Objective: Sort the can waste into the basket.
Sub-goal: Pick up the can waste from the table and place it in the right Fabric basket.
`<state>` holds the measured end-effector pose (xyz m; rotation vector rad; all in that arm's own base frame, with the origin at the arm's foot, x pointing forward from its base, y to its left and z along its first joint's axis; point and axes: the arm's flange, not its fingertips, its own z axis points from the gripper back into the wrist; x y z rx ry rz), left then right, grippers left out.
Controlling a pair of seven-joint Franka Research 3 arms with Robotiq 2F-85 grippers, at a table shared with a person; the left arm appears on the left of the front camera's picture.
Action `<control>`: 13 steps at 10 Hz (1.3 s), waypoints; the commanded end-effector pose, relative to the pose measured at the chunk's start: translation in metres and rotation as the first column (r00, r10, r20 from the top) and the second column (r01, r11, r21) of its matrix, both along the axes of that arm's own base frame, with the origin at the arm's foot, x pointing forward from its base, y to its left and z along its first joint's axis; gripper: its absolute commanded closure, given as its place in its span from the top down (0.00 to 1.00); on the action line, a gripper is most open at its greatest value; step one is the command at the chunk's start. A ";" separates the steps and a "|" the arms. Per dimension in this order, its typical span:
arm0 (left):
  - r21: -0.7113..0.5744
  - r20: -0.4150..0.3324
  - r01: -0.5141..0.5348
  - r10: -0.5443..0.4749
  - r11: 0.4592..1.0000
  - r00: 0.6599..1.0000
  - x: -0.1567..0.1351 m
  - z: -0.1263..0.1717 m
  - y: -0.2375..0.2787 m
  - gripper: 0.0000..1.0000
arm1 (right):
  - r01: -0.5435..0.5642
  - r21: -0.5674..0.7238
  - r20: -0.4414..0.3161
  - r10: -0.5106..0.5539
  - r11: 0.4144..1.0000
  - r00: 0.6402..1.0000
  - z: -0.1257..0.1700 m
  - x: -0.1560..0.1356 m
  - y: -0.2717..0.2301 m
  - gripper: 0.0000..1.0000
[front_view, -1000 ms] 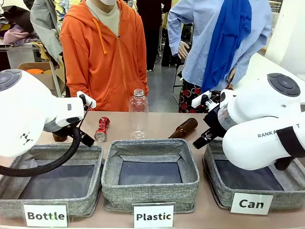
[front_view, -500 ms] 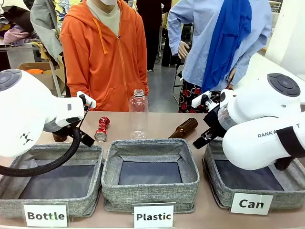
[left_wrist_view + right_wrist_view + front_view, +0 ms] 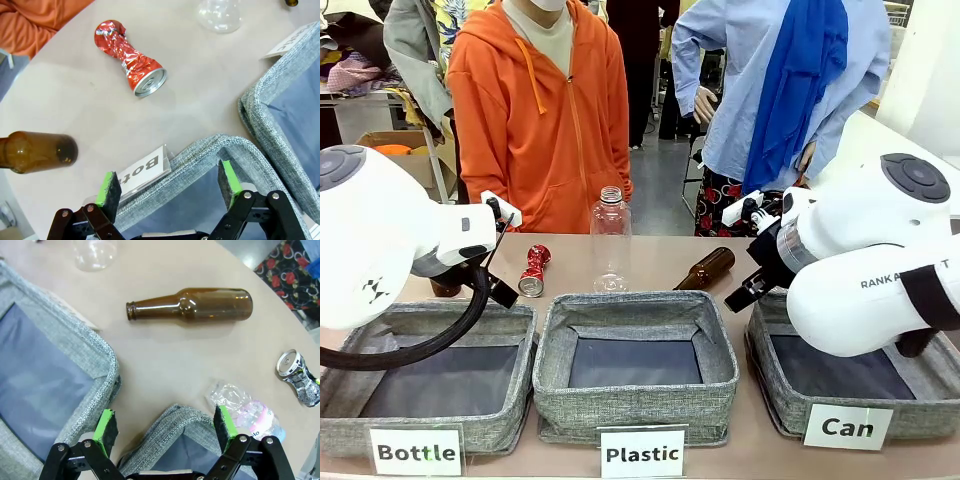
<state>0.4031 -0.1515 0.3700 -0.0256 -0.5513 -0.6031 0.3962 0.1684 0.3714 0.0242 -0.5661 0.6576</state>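
Grippers: your left gripper (image 3: 167, 187) and right gripper (image 3: 162, 427) both stand wide apart, nothing held. The right one hangs over the far rim of the basket (image 3: 172, 416). A crushed can (image 3: 299, 377) lies on the table (image 3: 165, 355) at its 2 o'clock. The red can (image 3: 131, 64) lies at the left gripper's 11 o'clock.

On the counter (image 3: 660, 258), in a row from left to right: Bottle bin (image 3: 495, 428), Plastic bin (image 3: 635, 400), Can basket (image 3: 920, 418). Behind the bins: crushed can (image 3: 533, 270) lying at left, plastic bottle (image 3: 610, 240) upright in the middle, glass bottle (image 3: 706, 268) lying at right.
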 end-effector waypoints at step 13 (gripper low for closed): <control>-0.749 -0.058 0.187 -0.344 0.635 0.937 -0.143 0.151 0.188 1.00 | 0.303 0.629 -0.377 -0.061 0.716 0.924 0.171 -0.129 -0.186 1.00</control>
